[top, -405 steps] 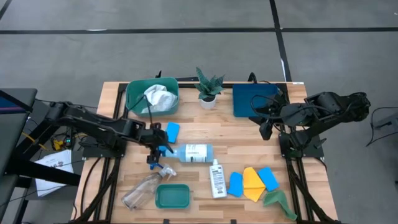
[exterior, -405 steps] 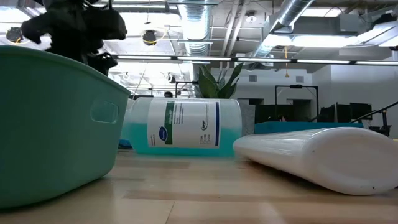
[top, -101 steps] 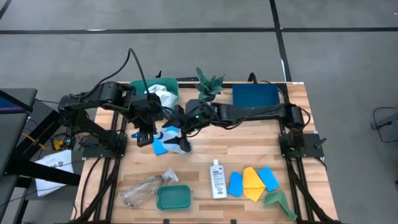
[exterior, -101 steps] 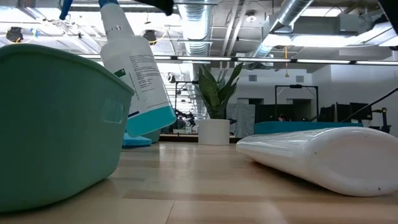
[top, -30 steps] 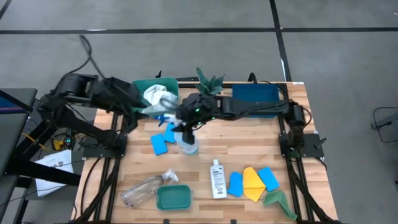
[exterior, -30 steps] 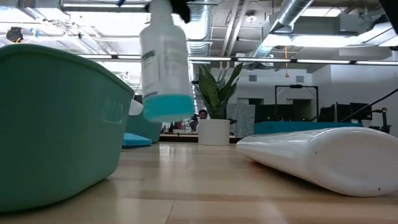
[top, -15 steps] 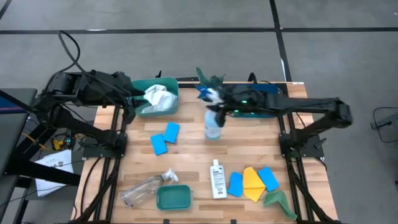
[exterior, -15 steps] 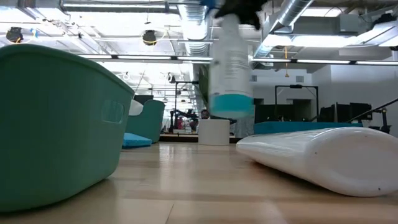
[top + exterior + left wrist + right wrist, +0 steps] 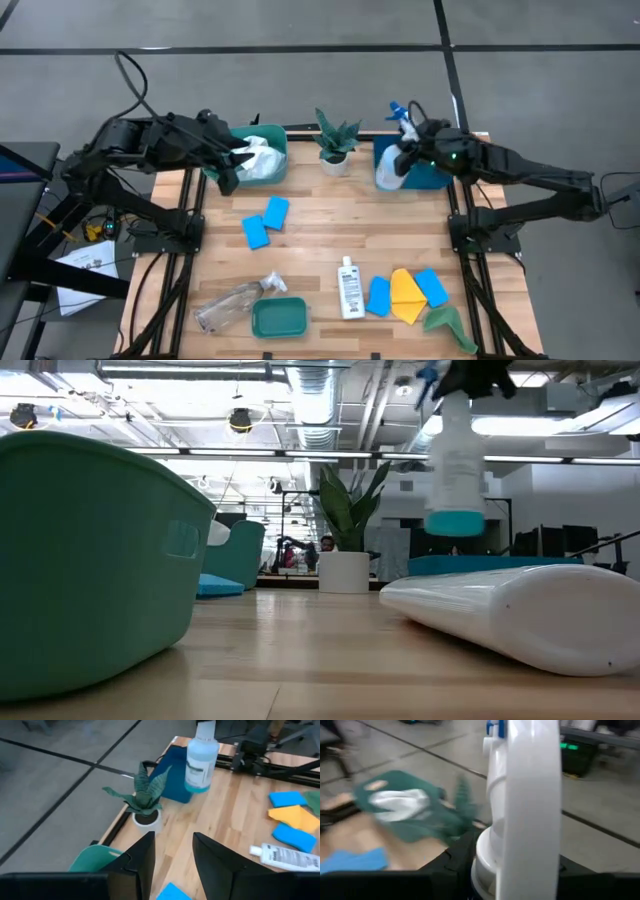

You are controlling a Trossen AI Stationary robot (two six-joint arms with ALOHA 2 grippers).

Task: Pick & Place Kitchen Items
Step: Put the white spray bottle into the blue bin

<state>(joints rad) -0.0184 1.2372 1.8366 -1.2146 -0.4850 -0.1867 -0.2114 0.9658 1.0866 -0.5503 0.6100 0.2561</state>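
Observation:
The white spray bottle with the blue trigger and blue liquid at its bottom hangs upright over the dark blue tray at the table's far right. My right gripper is shut on its top. The low view shows the bottle in the air. My left gripper is open with nothing between its fingers. It hovers by the green tub at the far left, which holds a white cloth. My right gripper pinches the spray bottle's neck, just below the sprayer head, between its two fingers. The fingers come nearly level from the table's right side. The bottle hangs upright below the hold, lifted clear of the table and the tray.
A potted plant stands between tub and tray. Two blue sponges lie mid-table. Near the front lie a clear spray bottle, a small green tub, a small white bottle, more blue sponges, a yellow cloth and a green cloth.
My right gripper has swung from the table's middle toward its far right corner, carrying the white spray bottle past the plant to a spot above the dark blue tray. The bottle lay on its side before and now hangs upright and clear of the table.

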